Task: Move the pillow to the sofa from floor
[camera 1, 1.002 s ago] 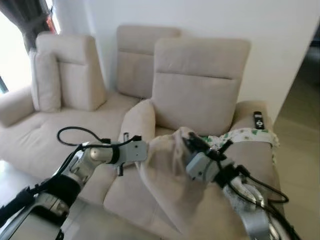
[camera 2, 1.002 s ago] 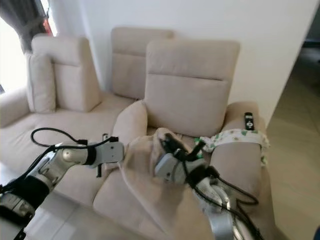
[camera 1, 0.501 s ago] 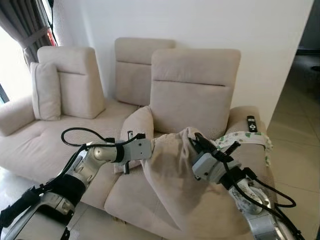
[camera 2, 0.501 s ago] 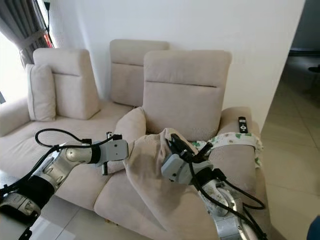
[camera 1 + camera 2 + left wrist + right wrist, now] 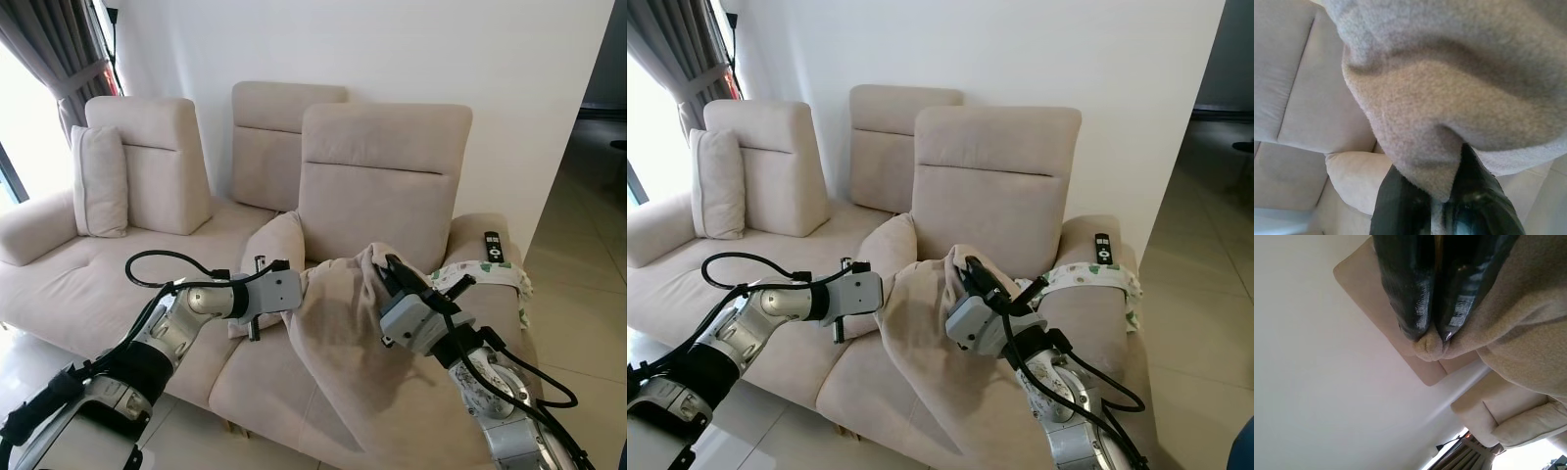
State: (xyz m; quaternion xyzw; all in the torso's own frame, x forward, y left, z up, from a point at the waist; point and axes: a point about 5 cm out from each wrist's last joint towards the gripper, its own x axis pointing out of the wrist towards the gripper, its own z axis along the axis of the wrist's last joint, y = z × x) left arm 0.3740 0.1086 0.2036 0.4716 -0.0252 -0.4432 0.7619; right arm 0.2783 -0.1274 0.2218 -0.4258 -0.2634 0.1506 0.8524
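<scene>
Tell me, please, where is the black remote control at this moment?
The black remote control lies on the sofa's right armrest, near the wall, just behind the patterned cloth draped over that armrest and beyond the right gripper.

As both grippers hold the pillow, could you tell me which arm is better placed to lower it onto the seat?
Probably the left gripper: it pinches the pillow directly above the seat cushion, while the right gripper grips nearer the armrest.

Head cams look fwd & down at sofa [image 5: 147, 264] from near, sharing the whole scene. Wrist cams v. close along fingers [image 5: 1410, 289], pillow [image 5: 1449, 88] shared w/ head views.
</scene>
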